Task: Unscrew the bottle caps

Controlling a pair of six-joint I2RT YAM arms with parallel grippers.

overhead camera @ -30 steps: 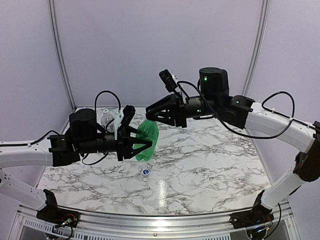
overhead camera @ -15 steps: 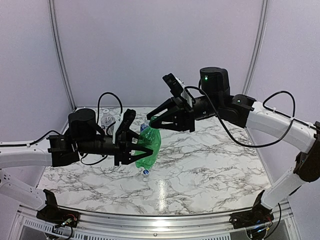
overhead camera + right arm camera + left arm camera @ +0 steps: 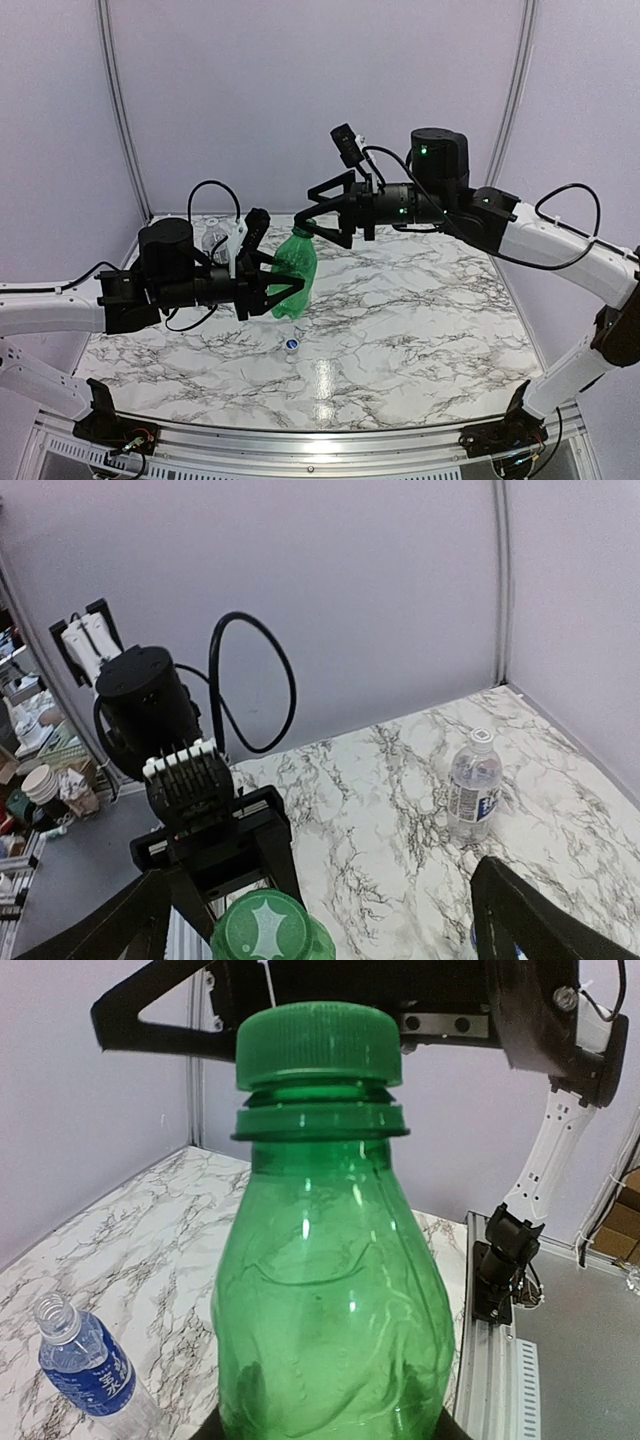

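My left gripper (image 3: 285, 280) is shut on the body of the green bottle (image 3: 294, 278), holding it upright above the table. In the left wrist view the green bottle (image 3: 330, 1290) fills the frame. Its green cap (image 3: 318, 1045) sits on the neck with a gap showing above the collar ring. My right gripper (image 3: 318, 215) stands wide open just over the green cap (image 3: 297, 233), fingers apart on either side and not touching it. From the right wrist the green cap (image 3: 265, 930) lies between the spread fingers (image 3: 530, 910). A blue cap (image 3: 291, 344) lies loose on the table.
A clear bottle with a white label (image 3: 473, 795) and its whitish cap stands at the back left of the marble table (image 3: 420, 330). A capless blue-label bottle (image 3: 85, 1365) stands near the green one. Walls close off the back and both sides.
My right gripper, shut at the green cap a second ago, has turned and sprung wide open. The green bottle tilted briefly and is upright again in the left gripper.
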